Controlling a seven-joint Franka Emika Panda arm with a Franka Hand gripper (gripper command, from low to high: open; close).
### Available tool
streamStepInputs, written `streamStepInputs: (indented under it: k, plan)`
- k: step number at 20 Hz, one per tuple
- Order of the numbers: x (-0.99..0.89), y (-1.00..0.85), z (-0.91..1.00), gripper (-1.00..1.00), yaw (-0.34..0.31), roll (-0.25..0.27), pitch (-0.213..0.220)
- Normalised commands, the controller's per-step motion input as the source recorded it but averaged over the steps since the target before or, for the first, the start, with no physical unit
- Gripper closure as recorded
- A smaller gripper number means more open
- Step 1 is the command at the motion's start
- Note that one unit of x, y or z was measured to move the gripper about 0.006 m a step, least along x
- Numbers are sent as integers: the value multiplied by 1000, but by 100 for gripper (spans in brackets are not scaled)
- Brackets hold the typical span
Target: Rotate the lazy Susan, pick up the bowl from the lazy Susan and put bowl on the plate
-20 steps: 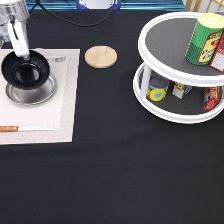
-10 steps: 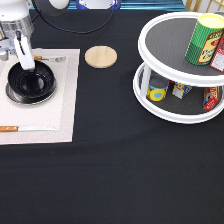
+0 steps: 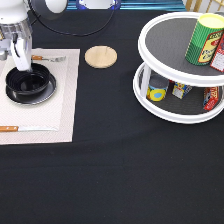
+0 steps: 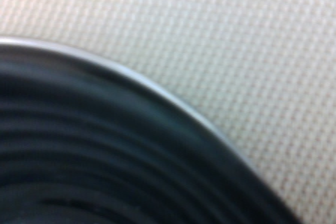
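The glossy black bowl (image 3: 30,82) sits on the silver plate (image 3: 36,100), on a beige placemat (image 3: 62,100) at the exterior view's left. My gripper (image 3: 22,65) stands upright over the bowl's far rim and is opening to release it. The wrist view shows the bowl's dark ridged rings (image 4: 90,165), the plate's thin silver rim (image 4: 174,107) and the woven placemat (image 4: 262,60). The white two-tier lazy Susan (image 3: 165,45) stands at the exterior view's right, far from the gripper, with no bowl on it.
A round wooden coaster (image 3: 100,56) lies between the placemat and the lazy Susan. A green can (image 3: 204,39) stands on the top tier; a small can and boxes (image 3: 158,91) are on the lower tier. A knife (image 3: 30,129) and another utensil (image 3: 50,58) lie on the placemat.
The gripper has lowered the bowl from just above the plate down onto it. The gripper stays at the bowl's far rim.
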Motion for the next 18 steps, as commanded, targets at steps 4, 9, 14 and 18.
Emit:
streamStepInputs:
  k: [4, 9, 14, 18]
  plan:
    - [471, 351, 974, -100, 4, -61, 231]
    - [281, 186, 1000, -100, 17, -78, 128]
    - [105, 32, 411, -100, -1, -43, 58]
    - [0, 0, 0, -100, 0, 0, 0]
